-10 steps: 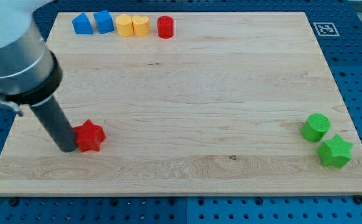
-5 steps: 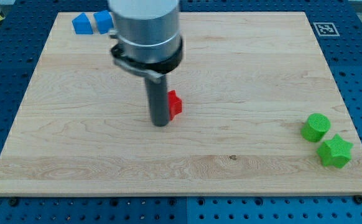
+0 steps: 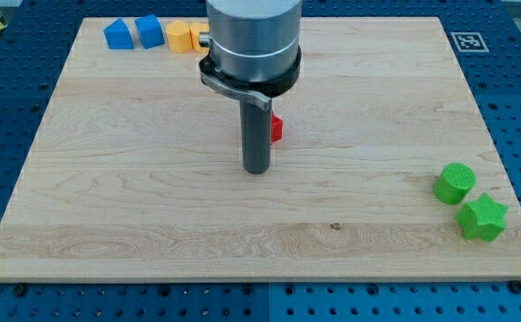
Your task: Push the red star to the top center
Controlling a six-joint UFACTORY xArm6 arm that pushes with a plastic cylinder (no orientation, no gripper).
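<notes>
The red star (image 3: 277, 130) lies near the board's middle, mostly hidden behind my rod; only its right edge shows. My tip (image 3: 257, 169) rests on the wooden board (image 3: 377, 98) just below and left of the star, touching or nearly touching it. The arm's grey body covers the top centre of the board.
Two blue blocks (image 3: 117, 34) (image 3: 149, 31) and a yellow block (image 3: 182, 37) sit in a row at the top left; blocks further right in that row are hidden by the arm. A green cylinder (image 3: 455, 183) and green star (image 3: 482, 217) lie at the lower right.
The tip has pushed the red star from the lower left up and to the right, now near the board's middle. The arm now hides the red cylinder and a yellow block.
</notes>
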